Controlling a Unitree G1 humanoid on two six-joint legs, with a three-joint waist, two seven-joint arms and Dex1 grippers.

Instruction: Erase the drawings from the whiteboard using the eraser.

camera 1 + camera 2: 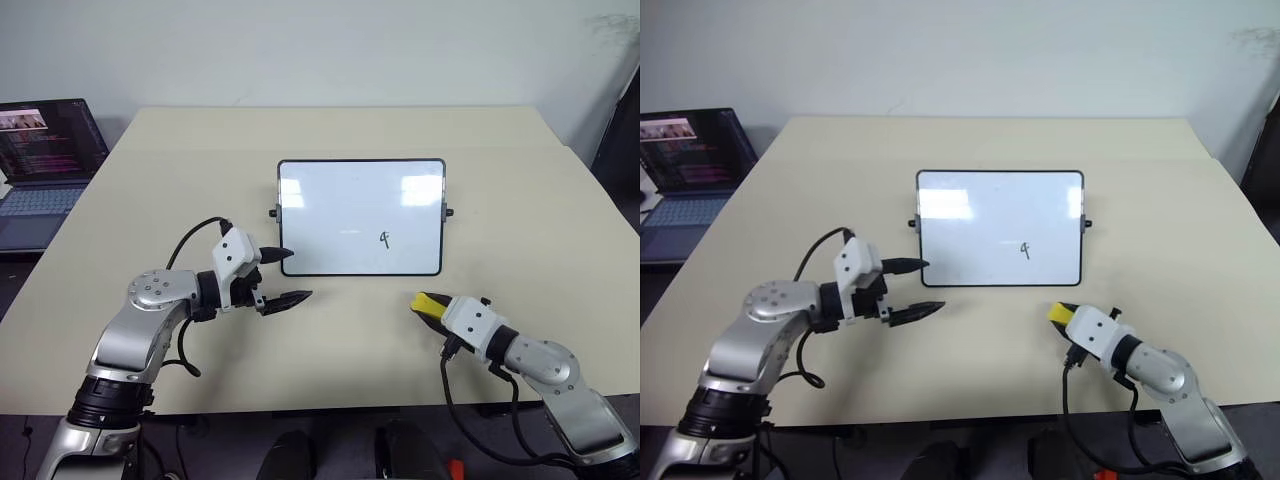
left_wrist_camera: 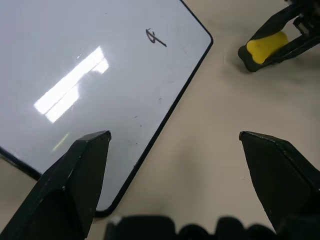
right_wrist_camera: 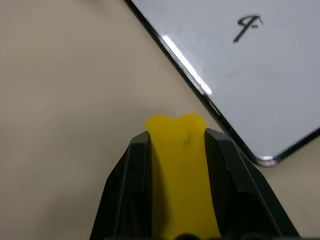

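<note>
One little black drawing (image 1: 384, 238) is on the whiteboard (image 1: 340, 200). It looks like a small q. It sits low on the board, a bit toward the robot's right side. A very faint grey smudge (image 1: 348, 232) shows near the middle of the board. What it is cannot be told.

The whiteboard stands tilted in the middle of a pale table (image 1: 520, 190). It has a thin black frame, and a tiny black knob sticks out at each short side. Bright lights shine off its glossy top.

The right gripper (image 1: 422, 304) is over the table, just in front of the board's near right corner and apart from it. Its two black fingers (image 3: 131, 180) squeeze the yellow eraser (image 3: 179, 165) between them. The yellow tip pokes out past the fingertips and points toward the board. The eraser does not touch the board.

The left gripper (image 1: 285, 277) is at the board's near left corner. Its fingers are spread wide. One finger (image 1: 272, 255) reaches over the frame at that corner. The other finger (image 1: 288, 299) is over the bare table in front of the board. It holds nothing.

A dark laptop (image 1: 45, 165) stands open on the far left, past the table's edge, with its screen lit.
</note>
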